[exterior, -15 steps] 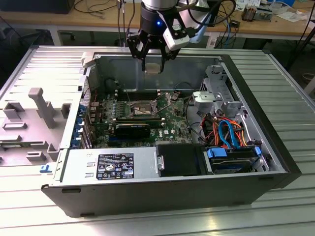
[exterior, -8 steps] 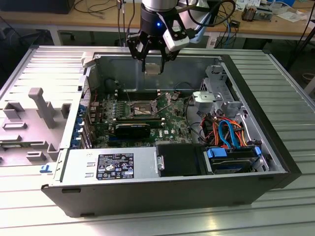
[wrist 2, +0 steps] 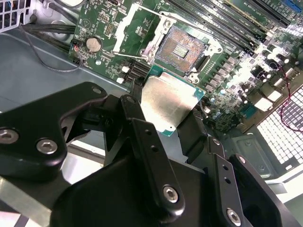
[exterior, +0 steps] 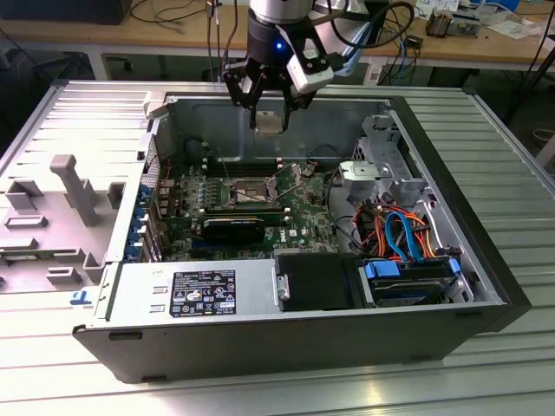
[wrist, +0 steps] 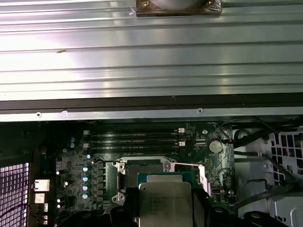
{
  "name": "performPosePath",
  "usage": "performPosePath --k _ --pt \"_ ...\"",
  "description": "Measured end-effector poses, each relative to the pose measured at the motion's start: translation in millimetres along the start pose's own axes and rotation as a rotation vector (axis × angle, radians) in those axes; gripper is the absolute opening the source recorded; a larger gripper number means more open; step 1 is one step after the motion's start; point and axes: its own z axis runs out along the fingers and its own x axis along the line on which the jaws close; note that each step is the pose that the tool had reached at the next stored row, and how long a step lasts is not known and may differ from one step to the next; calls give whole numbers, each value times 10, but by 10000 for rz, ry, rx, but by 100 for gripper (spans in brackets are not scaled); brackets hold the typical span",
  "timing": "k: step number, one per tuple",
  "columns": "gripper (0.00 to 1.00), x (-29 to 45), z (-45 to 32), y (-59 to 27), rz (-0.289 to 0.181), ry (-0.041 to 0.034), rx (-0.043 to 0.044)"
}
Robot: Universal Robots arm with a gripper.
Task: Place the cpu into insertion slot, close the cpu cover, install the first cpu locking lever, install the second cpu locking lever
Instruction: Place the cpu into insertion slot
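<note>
cpu [wrist 2: 168,101] between fingers [wrist 2: 147,142], over motherboard [wrist 2: 97,23]; insertion slot [wrist 2: 182,49] on motherboard, memory slots [wrist: 135,138] beside.

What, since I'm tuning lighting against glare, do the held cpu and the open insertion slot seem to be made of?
cpu: the top looks like matte silvery metal with a soft, even sheen; the thin green edge suggests circuit board underneath. insertion slot: a dark bed, probably plastic, speckled with fine glinting contacts, inside a bright rim that looks like polished metal.
</note>
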Motion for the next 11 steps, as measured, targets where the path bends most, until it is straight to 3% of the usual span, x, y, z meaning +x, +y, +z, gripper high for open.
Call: performPosePath --k 11 --pt "55 -1 50 -16 0 0 1"
